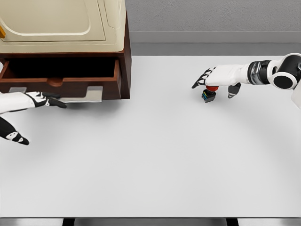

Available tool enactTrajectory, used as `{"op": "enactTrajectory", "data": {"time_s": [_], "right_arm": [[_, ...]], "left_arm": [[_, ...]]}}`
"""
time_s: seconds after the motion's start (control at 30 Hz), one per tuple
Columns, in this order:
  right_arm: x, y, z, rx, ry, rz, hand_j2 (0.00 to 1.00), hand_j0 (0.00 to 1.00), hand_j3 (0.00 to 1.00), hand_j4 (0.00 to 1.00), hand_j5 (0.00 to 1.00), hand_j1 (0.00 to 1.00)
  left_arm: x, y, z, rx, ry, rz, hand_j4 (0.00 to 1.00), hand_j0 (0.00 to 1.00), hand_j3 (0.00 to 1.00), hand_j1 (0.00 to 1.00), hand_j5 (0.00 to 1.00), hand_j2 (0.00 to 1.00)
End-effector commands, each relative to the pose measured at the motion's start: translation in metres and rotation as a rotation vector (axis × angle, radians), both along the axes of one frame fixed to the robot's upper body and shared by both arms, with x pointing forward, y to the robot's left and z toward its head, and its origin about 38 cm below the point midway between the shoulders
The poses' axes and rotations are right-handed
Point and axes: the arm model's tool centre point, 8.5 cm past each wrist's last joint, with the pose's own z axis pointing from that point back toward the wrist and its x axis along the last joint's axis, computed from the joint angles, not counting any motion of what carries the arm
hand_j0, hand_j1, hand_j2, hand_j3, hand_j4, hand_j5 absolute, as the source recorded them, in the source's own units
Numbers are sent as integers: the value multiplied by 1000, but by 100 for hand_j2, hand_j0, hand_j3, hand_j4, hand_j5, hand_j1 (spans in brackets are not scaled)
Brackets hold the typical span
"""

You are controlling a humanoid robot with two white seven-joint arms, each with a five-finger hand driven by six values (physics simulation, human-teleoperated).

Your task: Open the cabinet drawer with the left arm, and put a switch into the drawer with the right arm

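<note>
The wooden cabinet (126, 56) stands at the table's far left with its drawer (61, 68) pulled out; the inside is dark and looks empty. My left hand (44, 100) lies at the left end of the grey drawer handle (80, 98), its fingers stretched along the handle and its thumb spread far below. The switch (209, 94), a red button on a small black base, stands on the table at the far right. My right hand (216, 84) hovers directly over it, palm on the red top, fingers spread to the left and thumb hanging on the right.
A cream appliance (61, 23) sits on top of the cabinet. The white table (150, 160) stretches wide between drawer and switch. A grey wall runs behind the table.
</note>
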Motion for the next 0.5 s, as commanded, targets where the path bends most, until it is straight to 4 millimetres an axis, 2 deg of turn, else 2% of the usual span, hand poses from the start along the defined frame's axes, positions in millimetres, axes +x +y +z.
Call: {"op": "enactTrajectory", "data": {"time_s": [0.0, 0.37, 0.47], "right_arm": [[1, -1, 0, 3, 1, -6, 100, 100, 100, 100, 100, 100], [1, -1, -1, 0, 3, -8, 100, 100, 100, 100, 100, 100], [1, -1, -1, 0, 3, -8, 94, 94, 94, 94, 94, 94]], "left_arm": [[-5, -1, 3, -37, 13, -26, 100, 100, 100, 100, 100, 100], [-12, 3, 4, -43, 21, -46, 100, 100, 100, 100, 100, 100], [-11, 3, 5, -50, 22, -40, 100, 100, 100, 100, 100, 100]]}}
